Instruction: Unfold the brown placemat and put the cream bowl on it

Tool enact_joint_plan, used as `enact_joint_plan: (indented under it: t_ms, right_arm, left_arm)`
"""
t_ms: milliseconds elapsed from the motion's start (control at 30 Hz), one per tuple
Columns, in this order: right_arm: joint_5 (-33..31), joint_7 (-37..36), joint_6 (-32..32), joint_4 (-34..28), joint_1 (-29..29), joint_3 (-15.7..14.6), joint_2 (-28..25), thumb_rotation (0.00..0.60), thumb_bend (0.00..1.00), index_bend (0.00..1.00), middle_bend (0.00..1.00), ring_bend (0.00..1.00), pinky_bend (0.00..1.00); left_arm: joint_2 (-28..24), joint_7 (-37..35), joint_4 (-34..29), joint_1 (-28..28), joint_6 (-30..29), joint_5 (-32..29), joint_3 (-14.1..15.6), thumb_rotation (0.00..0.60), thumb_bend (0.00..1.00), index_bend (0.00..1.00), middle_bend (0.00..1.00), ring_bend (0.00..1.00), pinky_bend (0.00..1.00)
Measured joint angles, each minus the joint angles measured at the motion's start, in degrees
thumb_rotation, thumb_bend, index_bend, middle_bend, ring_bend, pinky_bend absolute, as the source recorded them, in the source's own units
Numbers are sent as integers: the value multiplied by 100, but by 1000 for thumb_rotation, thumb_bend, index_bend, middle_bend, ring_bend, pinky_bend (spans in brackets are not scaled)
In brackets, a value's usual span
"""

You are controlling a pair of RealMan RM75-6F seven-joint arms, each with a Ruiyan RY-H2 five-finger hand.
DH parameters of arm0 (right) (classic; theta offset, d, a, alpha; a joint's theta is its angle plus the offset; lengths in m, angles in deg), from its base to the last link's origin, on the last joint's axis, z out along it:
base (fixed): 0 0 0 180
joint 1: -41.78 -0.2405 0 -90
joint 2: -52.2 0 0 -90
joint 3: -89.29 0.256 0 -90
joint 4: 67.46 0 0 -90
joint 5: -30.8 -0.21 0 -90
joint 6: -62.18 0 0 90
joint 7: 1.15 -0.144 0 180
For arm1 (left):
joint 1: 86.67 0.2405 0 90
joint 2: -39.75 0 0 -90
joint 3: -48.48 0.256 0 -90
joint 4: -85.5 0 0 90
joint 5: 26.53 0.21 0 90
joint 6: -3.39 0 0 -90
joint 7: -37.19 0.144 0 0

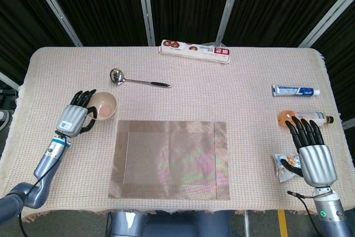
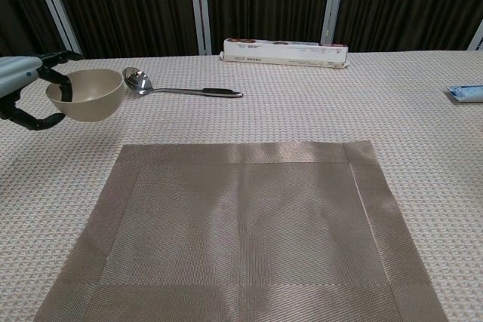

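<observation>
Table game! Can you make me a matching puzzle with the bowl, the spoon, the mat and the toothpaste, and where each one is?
Things:
1. bowl
2. spoon
3. mat
4. toothpaste

Places:
A. flat in the middle of the table
B. far right side
C. held in the left hand
D. lying just behind the bowl

Pairs: 1-C, 2-D, 3-A, 4-B

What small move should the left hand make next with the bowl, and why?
Probably carry it right, over the mat, then lower it. The left hand holds the bowl at its rim, apparently lifted off the tablecloth, just left of the mat's far-left corner. The mat lies flat and unfolded with nothing on it, so only the placing remains.
</observation>
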Motion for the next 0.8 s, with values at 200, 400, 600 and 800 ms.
enact_joint_plan:
  t_ms: [200, 400, 600, 800]
  right_arm:
    - [13, 8, -24, -41, 13, 1, -30, 600, 0, 0, 0, 0, 0]
    - [-6, -28, -34, -51, 22, 13, -60, 600, 0, 0, 0, 0, 0]
    - [-8, -63, -72, -63, 45, 18, -88, 600, 0, 0, 0, 0, 0]
    - [-34, -106, -73, -56, 55, 25, -109, 600, 0, 0, 0, 0, 0]
  left_arm:
    - [-275, 343, -1413, -163, -208, 660, 151, 600, 413, 650, 0, 0, 0]
    - [-301, 1063, -2430, -534, 99, 1130, 266, 600, 415, 651, 0, 0, 0]
    - [151, 1269, -2494, -763, 555, 1189, 337, 600, 414, 652, 0, 0, 0]
    - [550, 1423, -2242, -829, 803, 1096, 399, 600, 415, 652, 0, 0, 0]
